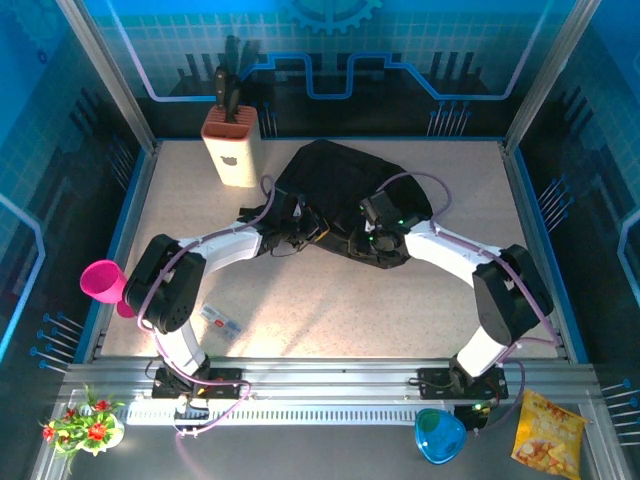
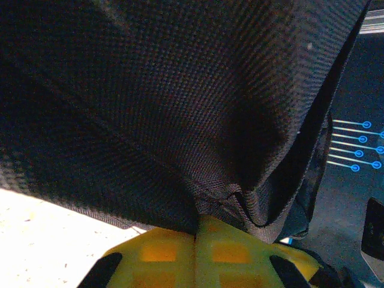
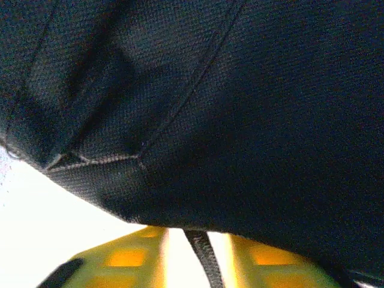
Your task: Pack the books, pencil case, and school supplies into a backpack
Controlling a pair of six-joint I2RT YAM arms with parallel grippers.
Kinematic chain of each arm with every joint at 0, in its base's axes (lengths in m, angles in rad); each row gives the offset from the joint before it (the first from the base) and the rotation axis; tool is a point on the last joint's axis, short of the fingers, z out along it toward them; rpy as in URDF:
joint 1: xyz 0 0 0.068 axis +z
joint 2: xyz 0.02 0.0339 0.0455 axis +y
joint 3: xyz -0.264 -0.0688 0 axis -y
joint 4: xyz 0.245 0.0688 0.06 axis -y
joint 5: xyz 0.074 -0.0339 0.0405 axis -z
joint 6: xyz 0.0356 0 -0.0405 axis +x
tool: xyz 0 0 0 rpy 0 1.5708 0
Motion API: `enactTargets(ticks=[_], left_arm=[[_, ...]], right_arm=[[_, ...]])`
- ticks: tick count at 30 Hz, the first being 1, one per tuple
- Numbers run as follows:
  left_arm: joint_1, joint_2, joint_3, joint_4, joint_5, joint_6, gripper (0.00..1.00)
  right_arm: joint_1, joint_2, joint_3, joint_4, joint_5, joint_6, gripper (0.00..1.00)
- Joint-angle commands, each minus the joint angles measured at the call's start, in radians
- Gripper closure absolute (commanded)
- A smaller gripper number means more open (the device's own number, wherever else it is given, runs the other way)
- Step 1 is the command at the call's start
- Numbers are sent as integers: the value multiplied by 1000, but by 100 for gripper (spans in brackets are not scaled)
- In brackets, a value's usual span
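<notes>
The surface (image 1: 330, 300) is a pale speckled sheet with a blue rim, set inside a metal-framed cell. The cell's walls glow blue, and the back panel carries a grid and a gear outline. A ribbed aluminium rail runs along the near edge, where both arms are bolted.

The backpack (image 1: 340, 175) lies crumpled in a black heap toward the far edge, about midway between the left and right edges. The left arm (image 1: 215, 250) reaches in to its near left side and the right arm (image 1: 445, 250) to its near right side.

In the left wrist view, the left jaws are closed. The yellow fingers (image 2: 162, 255) meet along a thin seam, and a fold of the backpack's woven fabric (image 2: 180, 120) is pinched where they join. In the right wrist view, the right jaws stand a little apart. A black strap (image 3: 201, 255) runs down between the yellow fingers (image 3: 129, 257), and bright gaps show on either side of it, so neither pad presses it. The fabric hangs just above them.

A cream knife block (image 1: 232, 150) with dark handles stands upright near the far left corner. A small flat packet (image 1: 222, 319) lies near the near left corner, well apart from the backpack. A pink cup (image 1: 103, 280) sits just outside the left edge. Beyond the near edge, artificial flowers (image 1: 85, 420) sit on the left. A blue bowl (image 1: 438, 435) and a yellow snack bag (image 1: 548, 432) sit on the right.
</notes>
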Motion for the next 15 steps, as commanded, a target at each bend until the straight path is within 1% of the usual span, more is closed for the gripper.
enactTargets(ticks=[1, 3, 6, 10, 15], left_arm=[[5, -17, 35, 7, 26, 7, 100], [5, -17, 35, 4, 19, 10, 100], [7, -17, 39, 1, 13, 13, 100], [9, -15, 46, -4, 3, 18, 100], [19, -20, 48, -17, -30, 28, 100]], right_arm=[[18, 32, 52, -40, 53, 5, 85], [19, 28, 52, -49, 56, 6, 93], [25, 9, 35, -54, 63, 2, 100], [39, -30, 1, -69, 98, 0, 100], [60, -117, -62, -140, 233, 48, 100]])
